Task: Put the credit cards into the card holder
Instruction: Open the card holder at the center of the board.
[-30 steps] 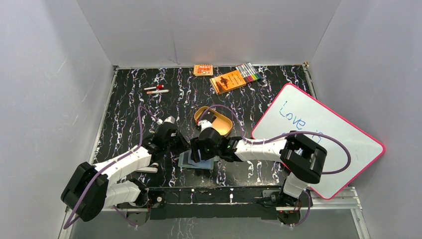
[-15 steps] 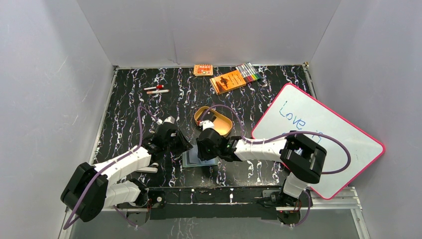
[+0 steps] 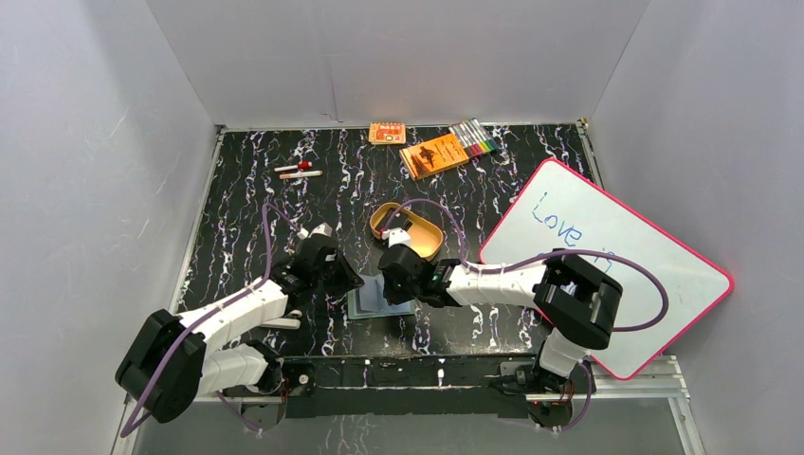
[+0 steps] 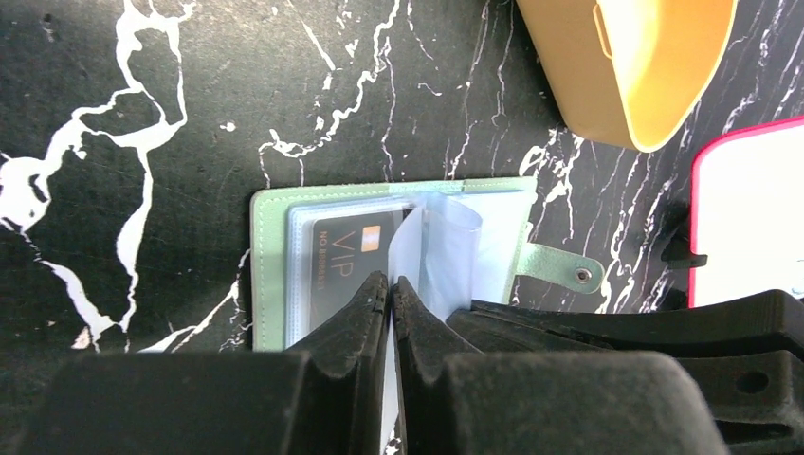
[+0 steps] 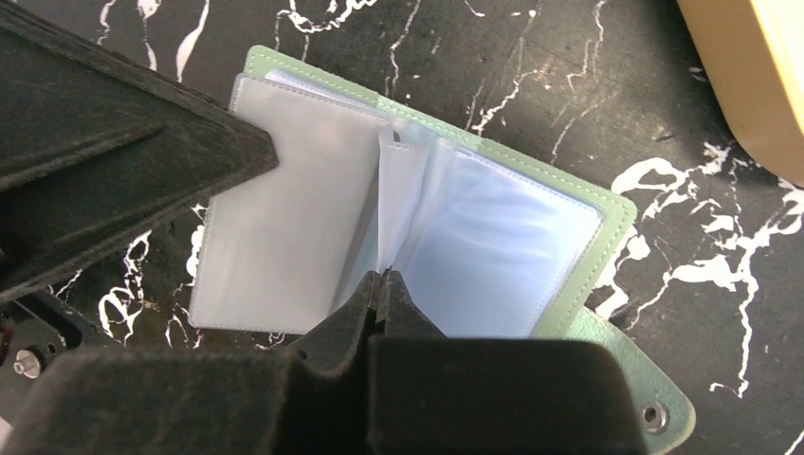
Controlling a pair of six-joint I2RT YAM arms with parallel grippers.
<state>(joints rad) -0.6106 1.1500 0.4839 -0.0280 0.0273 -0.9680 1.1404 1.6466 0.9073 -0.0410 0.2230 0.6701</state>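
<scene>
credit card (image 4: 346, 258) lies half hidden behind fingertips of the left gripper (image 4: 390, 282) (pressed together). right gripper (image 5: 379, 275) pinches a card holder (image 5: 512, 237) leaf between its fingertips, having closed since earlier.

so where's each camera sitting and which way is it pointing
top external: above and behind, looking down at the table; both arms show, bases nearest.
left wrist: on the left arm, looking down past the left gripper at the card holder.
right wrist: on the right arm, looking past the right gripper at its open sleeves.
shared: both wrist views show the card holder and tan tray.
</scene>
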